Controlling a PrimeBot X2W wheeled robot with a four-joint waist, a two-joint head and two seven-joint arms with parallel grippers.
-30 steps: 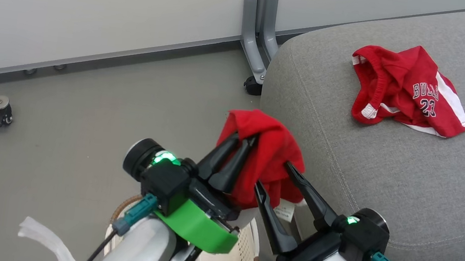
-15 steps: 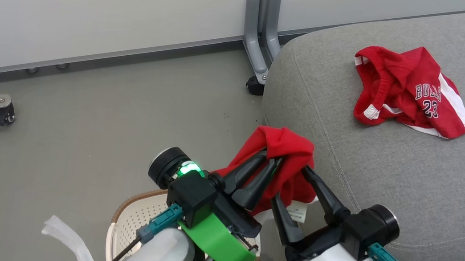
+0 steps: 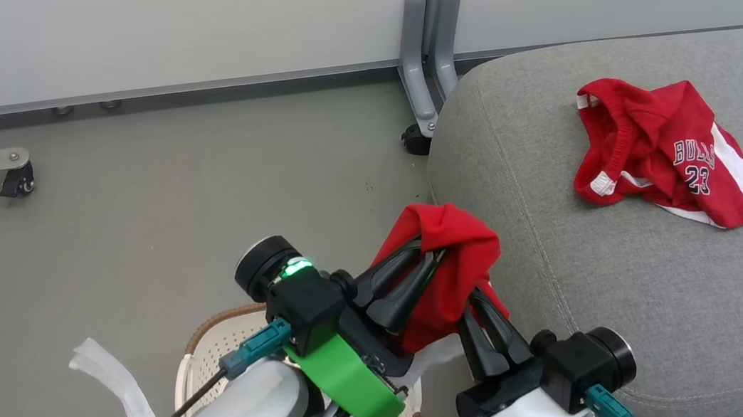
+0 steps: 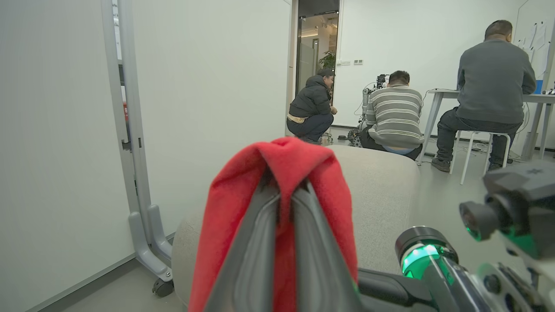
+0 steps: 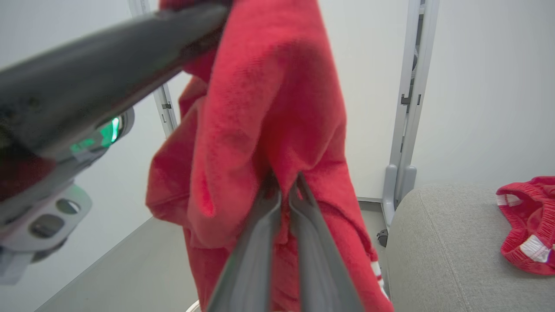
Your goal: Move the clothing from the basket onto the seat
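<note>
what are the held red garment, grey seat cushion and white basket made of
Held red garment: soft matte knit cloth, seemingly; it drapes in fuzzy folds.
Light-grey seat cushion: matte woven upholstery, textured weave, stitched seams.
Cream-white perforated basket: probably moulded plastic, smooth holed wall, brown woven-look rim.

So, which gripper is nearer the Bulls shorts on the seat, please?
Right. The right gripper is by the seat edge, nearer the Bulls shorts; the left gripper is farther left.

Red clothing (image 3: 459, 249), lt-grey seat (image 3: 619, 291)
</note>
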